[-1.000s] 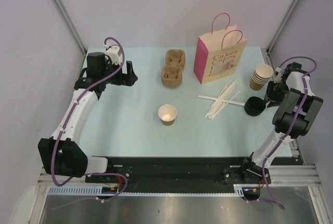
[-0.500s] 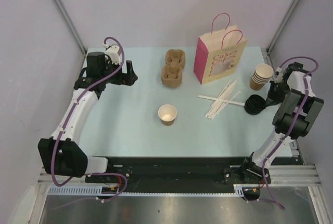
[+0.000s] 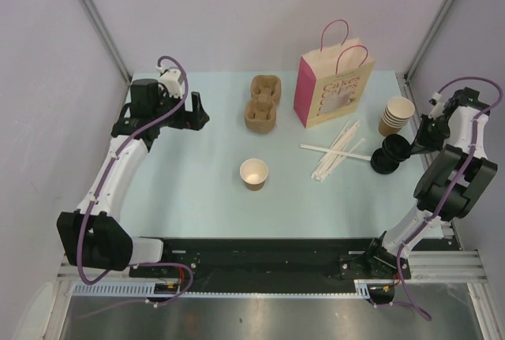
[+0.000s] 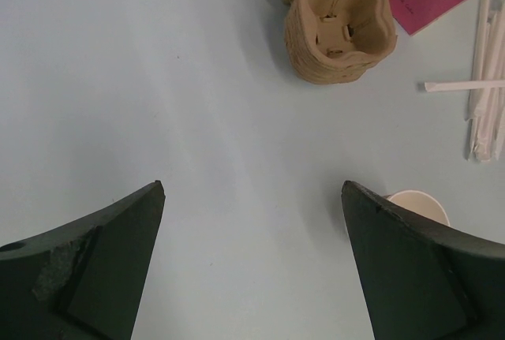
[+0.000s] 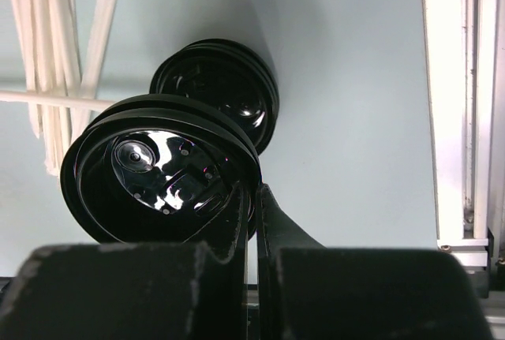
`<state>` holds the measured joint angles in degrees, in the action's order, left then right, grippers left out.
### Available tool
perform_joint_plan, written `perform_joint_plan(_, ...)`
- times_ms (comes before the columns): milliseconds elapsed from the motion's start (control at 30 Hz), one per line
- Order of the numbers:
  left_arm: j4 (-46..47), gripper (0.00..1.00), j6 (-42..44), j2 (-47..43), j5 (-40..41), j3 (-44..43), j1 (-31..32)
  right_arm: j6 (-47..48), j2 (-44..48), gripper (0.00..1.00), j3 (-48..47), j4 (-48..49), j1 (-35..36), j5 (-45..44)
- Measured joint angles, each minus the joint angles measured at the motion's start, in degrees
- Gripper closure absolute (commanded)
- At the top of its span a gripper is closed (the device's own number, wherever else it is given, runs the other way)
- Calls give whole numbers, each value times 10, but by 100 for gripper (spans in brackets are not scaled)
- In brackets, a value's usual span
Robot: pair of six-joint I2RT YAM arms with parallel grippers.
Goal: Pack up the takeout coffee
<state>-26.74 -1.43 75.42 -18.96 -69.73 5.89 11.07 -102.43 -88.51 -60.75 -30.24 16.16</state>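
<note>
The takeout coffee cup point(image 3: 254, 173), a small brown paper cup, stands upright and lidless in the middle of the table; its rim point(image 4: 418, 202) shows beside my left finger. My right gripper point(image 3: 409, 148) point(image 5: 252, 198) is shut on the rim of a black plastic lid point(image 5: 162, 170) point(image 3: 393, 147), held tilted just above a stack of black lids point(image 5: 217, 87) point(image 3: 383, 166) at the right. My left gripper point(image 3: 197, 111) point(image 4: 252, 198) hangs open over bare table at the back left, with nothing between its fingers.
A pink paper bag point(image 3: 331, 87) stands at the back, with brown pulp cup carriers point(image 3: 263, 103) point(image 4: 339, 36) to its left. Wrapped straws point(image 3: 335, 151) point(image 5: 47, 56) lie left of the lids. A stack of pale cups point(image 3: 396, 115) stands by the right edge.
My right gripper has shut on the top black lid and raised it off the stack, moving a little to the right. The left arm has not moved.
</note>
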Motion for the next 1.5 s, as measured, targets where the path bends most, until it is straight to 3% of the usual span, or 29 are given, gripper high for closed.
perform_joint_plan(233,24,1,9,-24,-42,34,32,1,-12,100,0,4,16,15)
perform_joint_plan(467,48,1,24,37,-67,0,186,6,-24,100,21,25,34,7)
perform_joint_plan(600,55,0,24,74,-70,-21,232,7,-30,100,35,39,43,-13)
perform_joint_plan(733,60,0,24,74,-64,-21,234,11,-32,98,38,52,48,-34)
perform_joint_plan(933,61,0,24,71,-52,-21,232,17,-32,87,40,62,46,-58)
perform_joint_plan(1067,61,0,25,65,-50,-21,232,20,-32,67,40,63,46,-65)
perform_joint_plan(1167,61,0,25,63,-49,-21,232,21,-32,72,41,62,45,-67)
perform_joint_plan(1233,61,0,25,62,-50,-21,232,21,-32,84,41,61,45,-67)
perform_joint_plan(1300,61,0,25,62,-50,-20,232,21,-32,85,41,60,45,-66)
perform_joint_plan(1500,61,1,29,54,-50,-11,232,26,-32,63,41,48,45,-54)
